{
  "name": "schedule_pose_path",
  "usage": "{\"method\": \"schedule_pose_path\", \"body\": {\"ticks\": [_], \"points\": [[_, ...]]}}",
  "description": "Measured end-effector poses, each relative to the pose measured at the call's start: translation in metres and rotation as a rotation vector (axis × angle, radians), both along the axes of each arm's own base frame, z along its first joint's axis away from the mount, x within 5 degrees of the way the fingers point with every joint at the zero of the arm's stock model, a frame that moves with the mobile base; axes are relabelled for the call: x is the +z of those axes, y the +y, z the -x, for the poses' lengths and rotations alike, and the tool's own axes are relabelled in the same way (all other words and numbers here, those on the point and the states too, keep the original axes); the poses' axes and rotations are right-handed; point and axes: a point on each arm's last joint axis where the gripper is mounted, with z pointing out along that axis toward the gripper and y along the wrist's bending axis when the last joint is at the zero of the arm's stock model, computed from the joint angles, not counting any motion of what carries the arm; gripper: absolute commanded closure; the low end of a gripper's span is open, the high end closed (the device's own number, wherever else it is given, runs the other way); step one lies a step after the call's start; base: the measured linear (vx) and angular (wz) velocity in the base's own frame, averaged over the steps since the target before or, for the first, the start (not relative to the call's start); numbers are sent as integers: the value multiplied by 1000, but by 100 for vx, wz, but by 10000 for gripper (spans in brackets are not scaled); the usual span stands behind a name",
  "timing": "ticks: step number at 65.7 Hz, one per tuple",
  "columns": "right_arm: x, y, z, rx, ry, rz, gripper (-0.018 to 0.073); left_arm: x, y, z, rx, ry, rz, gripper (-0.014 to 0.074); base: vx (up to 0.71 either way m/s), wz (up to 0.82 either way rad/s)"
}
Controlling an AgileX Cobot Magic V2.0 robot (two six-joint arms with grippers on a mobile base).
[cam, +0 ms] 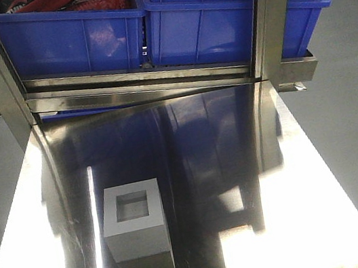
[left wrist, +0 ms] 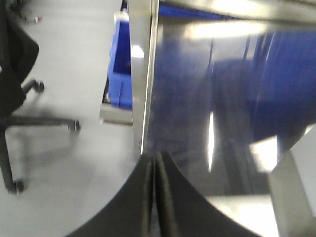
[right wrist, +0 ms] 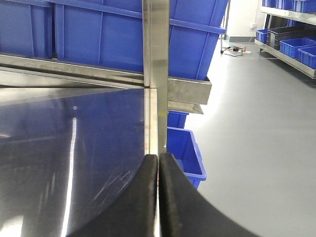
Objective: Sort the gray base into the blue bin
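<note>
Base sits on table, recess up, well in front of bin. Looks rigid and matte, probably light and not slippery. Best hold is likely a pinch across two opposite flat outer walls. Left gripper and right gripper both have fingers pressed together and empty, neither at base.

front view looks down along steel table toward blue bins, wrist views skim its left and right edges
</note>
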Motion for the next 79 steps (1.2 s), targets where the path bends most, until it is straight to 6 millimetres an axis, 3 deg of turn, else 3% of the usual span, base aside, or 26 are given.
{"method": "schedule_pose_path", "body": {"ticks": [29,61,79], "points": [[0,0,0,0,0,0,568,-4,0,-2,1,34,1,577,0,0],[0,0,0,0,0,0,568,-5,0,-1,2,54,-4,207,0,0],[0,0,0,0,0,0,568,-5,0,-1,2,56,-4,199,0,0]]}}
